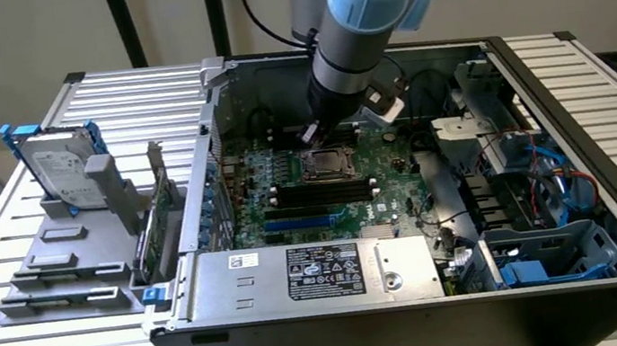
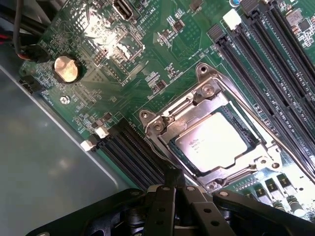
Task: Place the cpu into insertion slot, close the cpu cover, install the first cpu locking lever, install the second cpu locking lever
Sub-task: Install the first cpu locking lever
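The cpu (image 2: 214, 142), a flat silver square, lies in the insertion slot (image 2: 248, 129), whose dark edge shows around it. The cpu cover (image 2: 197, 105), a silver frame, lies flat over the chip's border. A thin locking lever (image 2: 268, 132) runs along the socket side facing the long memory slots. A second lever (image 2: 156, 150) runs along the opposite side. My gripper (image 2: 173, 179) is shut with nothing between its black fingers, and its tip is at the socket corner by that second lever. In the exterior view the gripper (image 1: 318, 140) reaches down into the open case just behind the socket (image 1: 326, 166).
Long black memory slots (image 2: 275, 54) flank the socket, with more black slots (image 2: 123, 145) on the other side. A coin battery (image 2: 65, 69) sits on the green board. The power supply (image 1: 311, 272), a blue drive cage (image 1: 551, 257) and the case walls hem in the board. A hard drive (image 1: 60, 167) stands outside.
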